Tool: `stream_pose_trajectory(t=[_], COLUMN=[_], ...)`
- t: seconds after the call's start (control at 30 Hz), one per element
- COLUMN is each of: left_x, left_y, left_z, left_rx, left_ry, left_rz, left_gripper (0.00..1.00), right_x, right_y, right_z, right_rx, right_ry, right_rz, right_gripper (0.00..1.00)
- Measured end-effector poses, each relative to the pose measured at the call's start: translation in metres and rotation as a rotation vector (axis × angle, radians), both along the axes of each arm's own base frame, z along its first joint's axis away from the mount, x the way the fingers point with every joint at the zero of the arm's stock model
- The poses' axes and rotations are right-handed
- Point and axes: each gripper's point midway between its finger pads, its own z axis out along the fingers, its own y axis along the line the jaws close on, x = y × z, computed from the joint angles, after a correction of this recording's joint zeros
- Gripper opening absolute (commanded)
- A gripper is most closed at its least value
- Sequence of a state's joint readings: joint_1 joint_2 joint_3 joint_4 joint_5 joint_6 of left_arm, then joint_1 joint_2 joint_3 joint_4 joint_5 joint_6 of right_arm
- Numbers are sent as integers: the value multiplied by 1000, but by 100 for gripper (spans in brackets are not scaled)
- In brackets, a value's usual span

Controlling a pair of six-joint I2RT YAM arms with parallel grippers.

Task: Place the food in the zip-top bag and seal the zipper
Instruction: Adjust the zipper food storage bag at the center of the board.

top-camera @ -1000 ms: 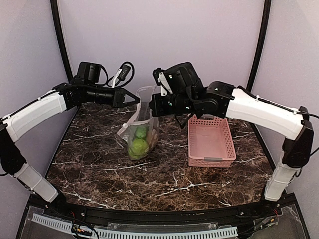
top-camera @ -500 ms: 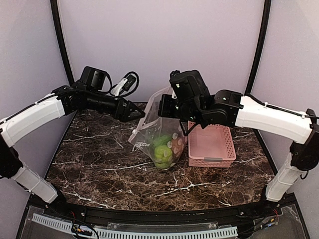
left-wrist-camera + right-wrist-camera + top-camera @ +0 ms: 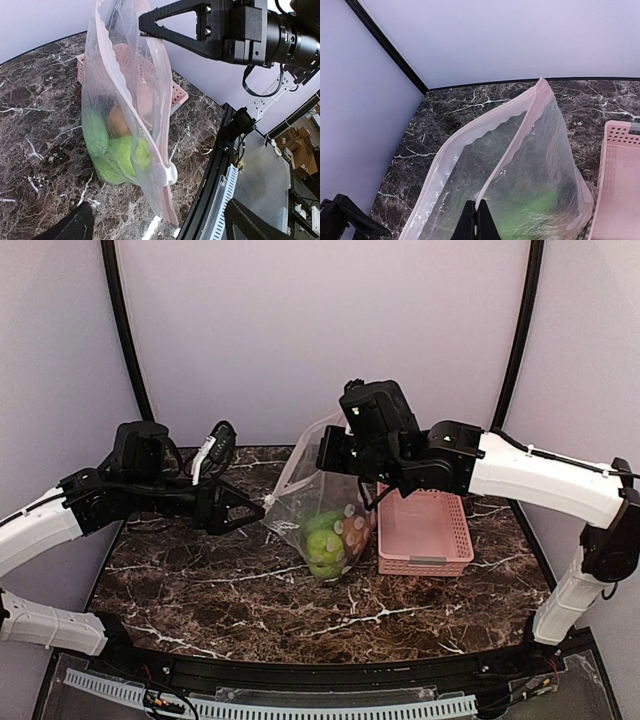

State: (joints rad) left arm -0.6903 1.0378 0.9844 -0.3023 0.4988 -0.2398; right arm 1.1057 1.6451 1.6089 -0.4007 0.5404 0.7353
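Observation:
The clear zip-top bag (image 3: 312, 490) hangs over the marble table, its bottom resting near the pink basket. My right gripper (image 3: 327, 452) (image 3: 476, 220) is shut on the pink zipper (image 3: 516, 137) strip at the bag's top edge. The mouth gapes open below it. The food (image 3: 326, 540) lies in the bag's bottom: green pieces (image 3: 120, 157) and a brown lump (image 3: 117, 122). The white slider (image 3: 166, 175) sits low on the strip. My left gripper (image 3: 252, 512) (image 3: 160, 230) stands open, left of the bag and right at it, with the bag's slider end between its fingers.
A pink slotted basket (image 3: 425, 530) stands on the table right of the bag, touching or nearly touching it. The dark marble table (image 3: 200, 580) spreads in front. The black frame rail (image 3: 210, 175) runs along the near edge.
My left gripper has let go of the bag, opened, and moved to the left and lower. The right gripper carried the bag rightward toward the basket, then stayed put.

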Motion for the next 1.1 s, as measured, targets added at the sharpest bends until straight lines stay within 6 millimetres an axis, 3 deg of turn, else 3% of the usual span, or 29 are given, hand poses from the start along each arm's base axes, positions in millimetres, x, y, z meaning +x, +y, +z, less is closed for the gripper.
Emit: stream_pose_trajectory(t=[0.2, 0.37, 0.57, 0.73, 0.93, 1.0, 1.1], left_x=[-11, -9, -3, -1, 7, 9, 10], left_y=[-13, -14, -12, -11, -8, -7, -7], left_z=[-9, -12, -13, -15, -16, -10, 7], left_rx=[3, 19, 32, 39, 69, 76, 74], left_ry=[37, 28, 14, 13, -8, -29, -75], left_rz=[-41, -21, 14, 24, 60, 65, 57], left_gripper=[60, 35, 21, 2, 1, 1, 1], right_x=[0, 1, 0, 0, -6, -16, -28], right_y=[0, 0, 0, 0, -7, -18, -30], right_z=[1, 1, -4, -7, -12, -12, 3], right_rx=[5, 6, 1, -3, 1, 6, 39], right_ry=[0, 0, 6, 8, 14, 23, 19], right_rz=[-1, -2, -4, -4, 14, 34, 60], right_gripper=[0, 0, 0, 0, 0, 0, 0])
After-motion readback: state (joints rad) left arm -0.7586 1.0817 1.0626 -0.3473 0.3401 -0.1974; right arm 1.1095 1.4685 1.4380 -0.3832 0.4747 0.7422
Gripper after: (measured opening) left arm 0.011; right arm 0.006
